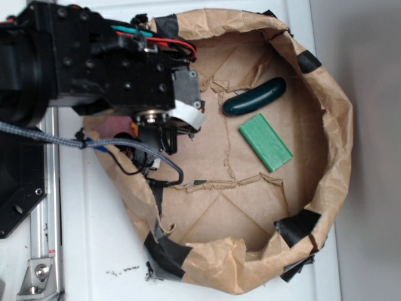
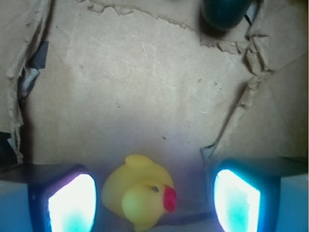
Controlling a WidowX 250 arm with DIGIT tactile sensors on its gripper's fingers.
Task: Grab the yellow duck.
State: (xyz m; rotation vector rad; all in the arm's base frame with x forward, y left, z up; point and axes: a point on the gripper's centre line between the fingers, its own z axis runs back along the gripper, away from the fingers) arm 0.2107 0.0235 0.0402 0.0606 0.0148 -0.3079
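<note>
In the wrist view the yellow duck [image 2: 140, 193] lies on the brown paper floor, its red beak turned right. It sits between the two fingers of my gripper [image 2: 154, 200], close to the left pad [image 2: 72, 203] and with a clear gap to the right pad [image 2: 236, 198]. The jaws stand wide apart, so the gripper is open. In the exterior view the black arm and gripper [image 1: 156, 135] reach down over the left side of the paper basin, and the arm hides the duck there.
A crumpled brown paper basin [image 1: 332, 125] with black tape patches walls in the workspace. A dark green cucumber-shaped toy [image 1: 255, 97] [image 2: 224, 12] and a green block [image 1: 265, 142] lie at the right. Torn paper seams cross the floor.
</note>
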